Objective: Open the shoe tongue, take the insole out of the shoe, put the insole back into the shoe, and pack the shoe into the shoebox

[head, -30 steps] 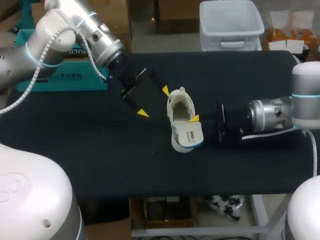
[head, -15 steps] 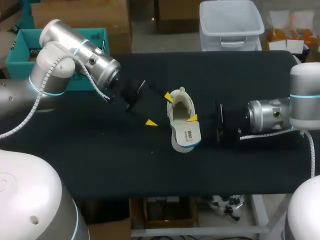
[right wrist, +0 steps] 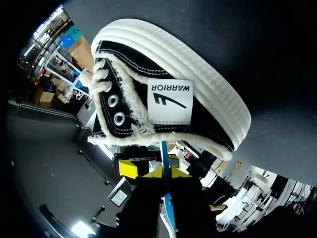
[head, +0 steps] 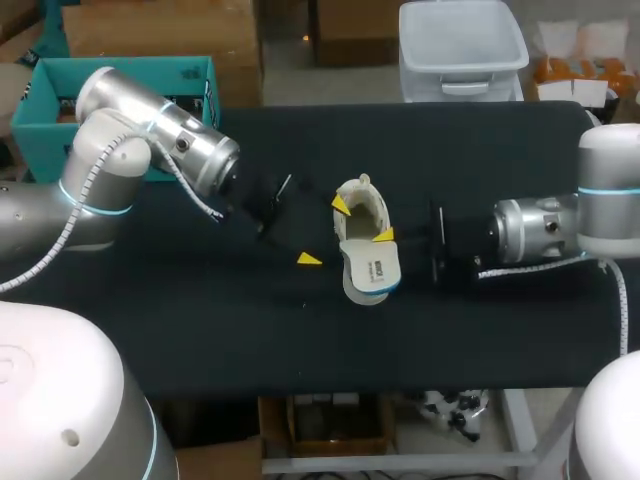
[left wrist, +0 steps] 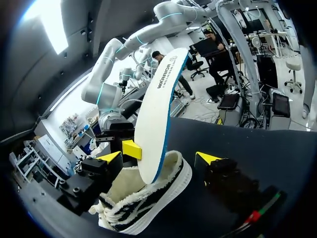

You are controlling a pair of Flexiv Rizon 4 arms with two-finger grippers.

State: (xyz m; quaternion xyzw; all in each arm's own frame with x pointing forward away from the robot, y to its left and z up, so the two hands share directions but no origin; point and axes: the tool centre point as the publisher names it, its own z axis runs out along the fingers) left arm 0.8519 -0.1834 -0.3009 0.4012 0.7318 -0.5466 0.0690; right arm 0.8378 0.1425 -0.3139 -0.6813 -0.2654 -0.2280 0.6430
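Left fingers (head: 309, 259) nearer shoe (head: 365, 205), mid table (head: 200, 330)

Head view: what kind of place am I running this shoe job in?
Probably a robot lab or test bench: a black-covered table, a left arm and right arm coming in from both sides, and a lone shoe with its insole pinched in the right fingers.

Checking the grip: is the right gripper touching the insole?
Touching. In the right wrist view the right gripper pinches the insole between both yellow tips.
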